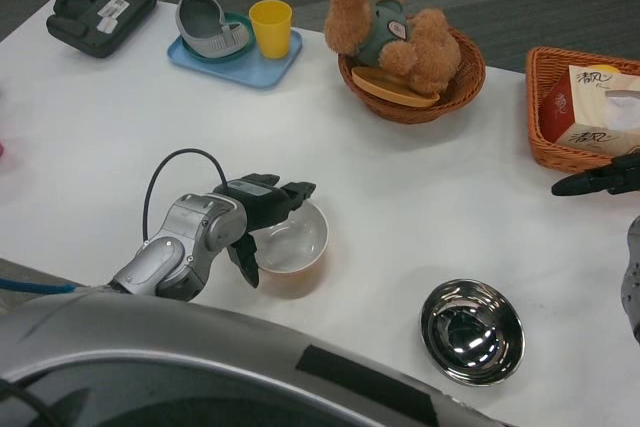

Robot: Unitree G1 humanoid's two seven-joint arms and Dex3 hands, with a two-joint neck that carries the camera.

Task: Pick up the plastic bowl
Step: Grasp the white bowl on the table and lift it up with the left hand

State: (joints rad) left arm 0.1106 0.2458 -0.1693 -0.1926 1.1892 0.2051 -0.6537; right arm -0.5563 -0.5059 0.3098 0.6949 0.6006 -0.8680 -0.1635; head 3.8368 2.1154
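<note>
At the near table edge, the left hand (262,209) is closing its fingers around the plastic bowl's (293,244) rim. Lifting is remaining; the bowl is sitting on the table (400,177).

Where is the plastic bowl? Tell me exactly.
In the head view the plastic bowl sits near the table's front edge, left of centre, under the left hand, with the steel bowl to its right.

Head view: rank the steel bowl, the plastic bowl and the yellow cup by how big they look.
1. steel bowl, widest, though nearest the camera.
2. plastic bowl, slightly smaller, partly covered by the left hand; close enough that true size is unsure.
3. yellow cup, clearly smallest, but farthest away.
</note>
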